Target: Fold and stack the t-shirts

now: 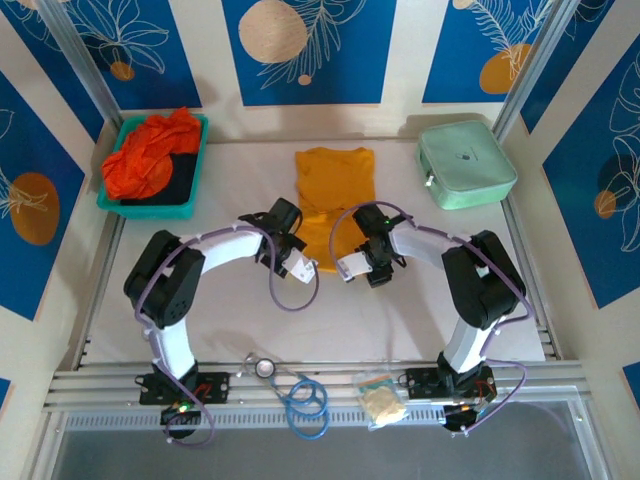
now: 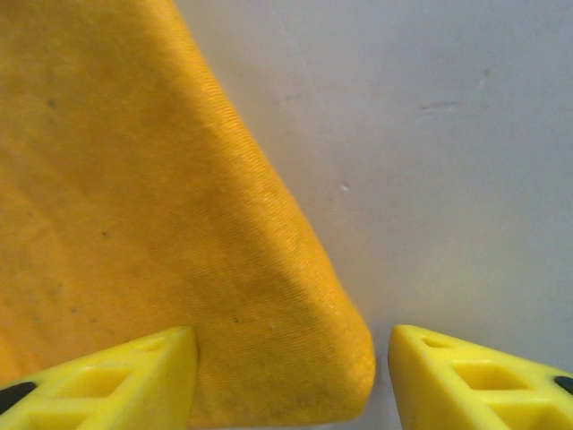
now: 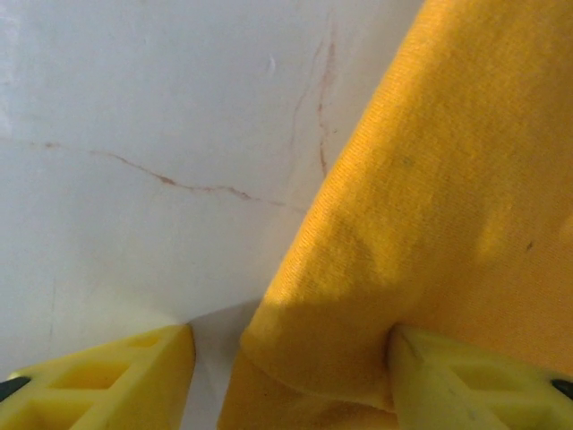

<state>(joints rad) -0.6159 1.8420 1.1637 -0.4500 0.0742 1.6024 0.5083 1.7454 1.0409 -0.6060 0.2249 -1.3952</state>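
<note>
Jaws, two pairs, apparently straddle one yellow t-shirt point(image 1: 335, 185).

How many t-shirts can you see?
2 for sure: the yellow t-shirt lies in the middle of the table; a red-orange heap sits in the teal tray, far left. That heap may hide more shirts.

no readable text, labels, brands, numbers, signs anywhere
</note>
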